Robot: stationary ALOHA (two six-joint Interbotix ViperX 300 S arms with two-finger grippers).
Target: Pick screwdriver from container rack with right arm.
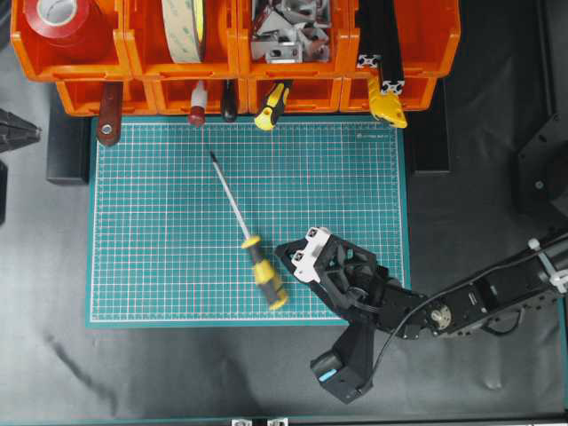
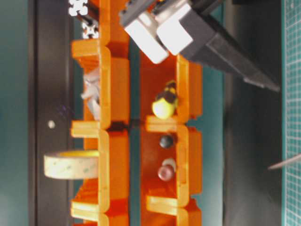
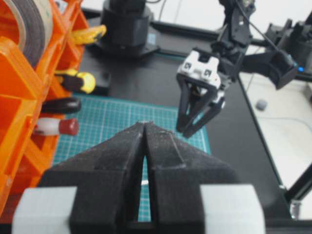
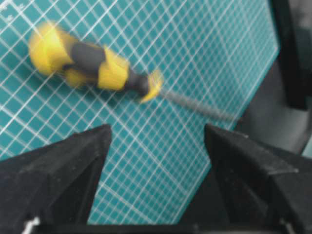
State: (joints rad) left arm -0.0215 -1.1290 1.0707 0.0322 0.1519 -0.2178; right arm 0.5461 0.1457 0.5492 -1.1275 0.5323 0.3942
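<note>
The screwdriver [image 1: 265, 274], with a black-and-yellow handle and a long thin shaft, lies slanted on the green mat [image 1: 328, 177], its tip toward the container rack [image 1: 142, 64]. My right gripper [image 1: 300, 271] hovers just right of the handle, open, with nothing between its fingers. In the right wrist view the screwdriver [image 4: 87, 61] looks blurred beyond the wide-apart fingers of the right gripper [image 4: 157, 129]. The left gripper [image 3: 145, 125] is shut and empty, and sits at the far left edge [image 1: 22, 133]. In the left wrist view the right gripper [image 3: 195, 124] hangs above the mat.
The orange rack [image 2: 117, 75] spans the back. Its front bins hold a smaller yellow-black screwdriver [image 1: 272, 105], a red-handled tool [image 1: 197, 112], a black handle [image 1: 229, 102] and a brown handle [image 1: 110, 115]. Back bins hold red tape [image 1: 62, 19], a tape roll [image 1: 186, 27] and metal brackets [image 1: 288, 31].
</note>
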